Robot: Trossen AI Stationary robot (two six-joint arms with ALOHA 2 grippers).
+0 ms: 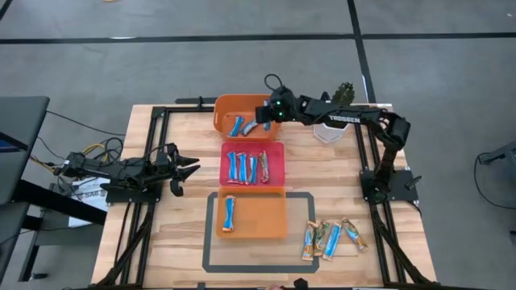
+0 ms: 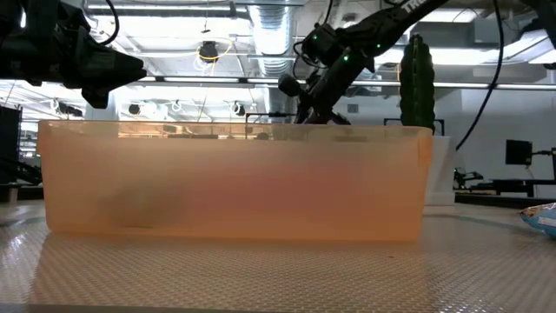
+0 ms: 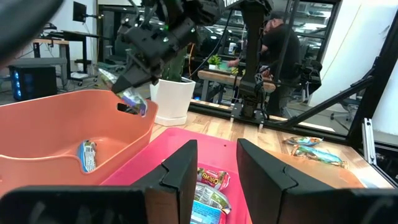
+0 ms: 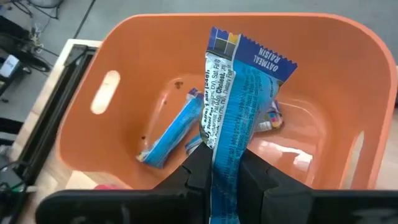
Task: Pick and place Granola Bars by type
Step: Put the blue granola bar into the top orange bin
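While left fingers [image 1: 190,167] gape idle, right fingers [image 4: 224,163] pinch a blue bar [image 4: 239,87] above the far orange tray [image 4: 348,81].

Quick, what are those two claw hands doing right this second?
Left gripper: open, holding nothing, waiting at the table's left side.
Right gripper: closed on a blue-and-white granola bar above the far orange tray.
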